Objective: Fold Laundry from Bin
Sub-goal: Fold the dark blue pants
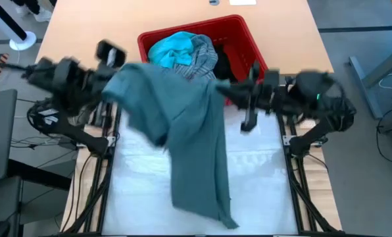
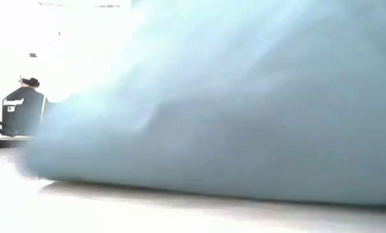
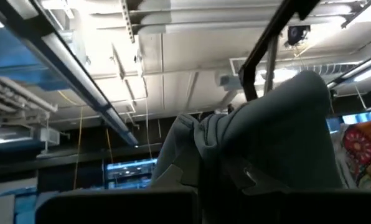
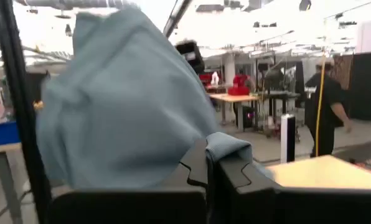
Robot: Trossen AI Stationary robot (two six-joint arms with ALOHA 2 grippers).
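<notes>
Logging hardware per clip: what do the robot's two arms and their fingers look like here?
Both arms are black with chunky jointed housings. The left arm carries a small white mark near its base; the right arm shows a small green light. Black cables trail beside both bases. Fingers are dark, angular, with stepped edges.

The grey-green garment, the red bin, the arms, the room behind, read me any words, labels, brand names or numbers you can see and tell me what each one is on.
None can be read.
Grey-green garment: plain cloth, no print or tag showing.
Red bin: no label visible.
Left arm: a small white mark on its base, too small to read.
Room in the right wrist view: a person and benches, no legible signs.
</notes>
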